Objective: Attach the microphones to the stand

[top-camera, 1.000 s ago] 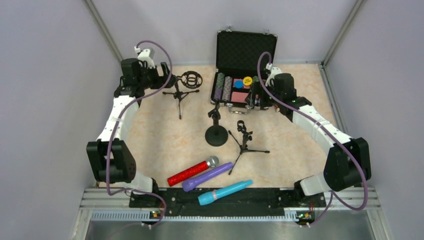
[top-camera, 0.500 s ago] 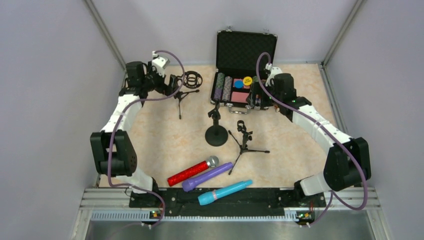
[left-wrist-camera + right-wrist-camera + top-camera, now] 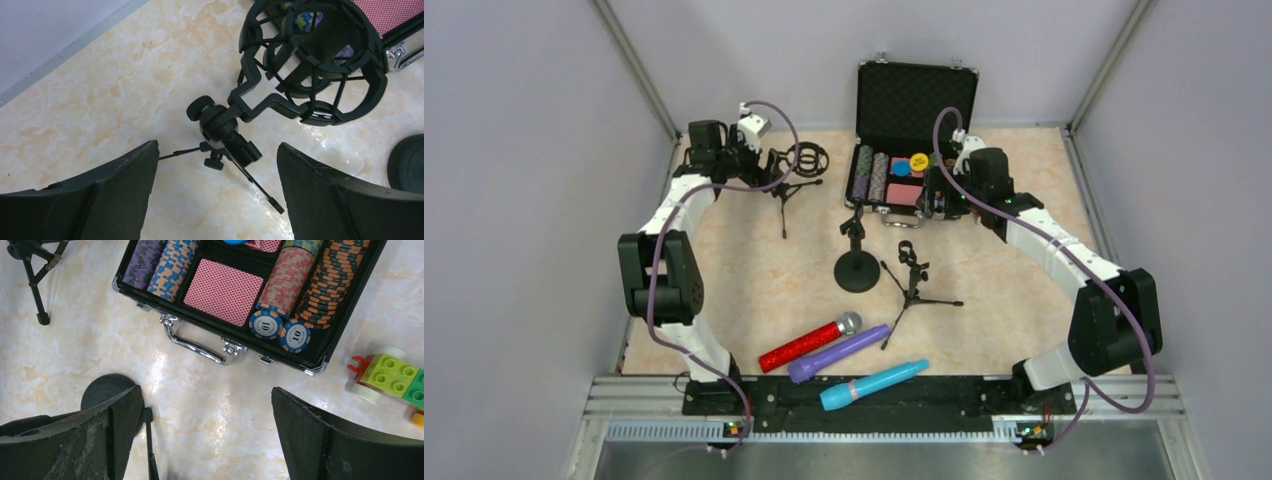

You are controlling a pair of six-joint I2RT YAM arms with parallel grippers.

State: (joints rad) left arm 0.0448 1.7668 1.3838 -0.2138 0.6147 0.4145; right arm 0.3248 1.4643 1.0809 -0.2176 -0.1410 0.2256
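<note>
Three microphones lie near the front edge in the top view: glittery red (image 3: 809, 342), purple (image 3: 839, 353) and turquoise (image 3: 874, 385). No gripper touches them. A tripod stand with a round shock mount (image 3: 802, 160) stands at the back left. My left gripper (image 3: 774, 166) hovers just left of it, open. In the left wrist view the shock mount (image 3: 320, 65) and tripod hub (image 3: 225, 135) sit between and ahead of the open left gripper (image 3: 217, 150). My right gripper (image 3: 936, 196) is open and empty beside the case; the right wrist view shows bare table under the right gripper (image 3: 206, 392).
An open poker-chip case (image 3: 914, 95) sits at the back centre, with its handle (image 3: 200, 342) facing my right gripper. A round-base stand (image 3: 856, 262) and a small tripod clip stand (image 3: 914, 282) stand mid-table. A toy of green bricks (image 3: 395, 375) lies right of the case.
My left arm has lowered and turned its gripper beside the shock-mount stand. The right arm has barely moved. The microphones lie as before.
</note>
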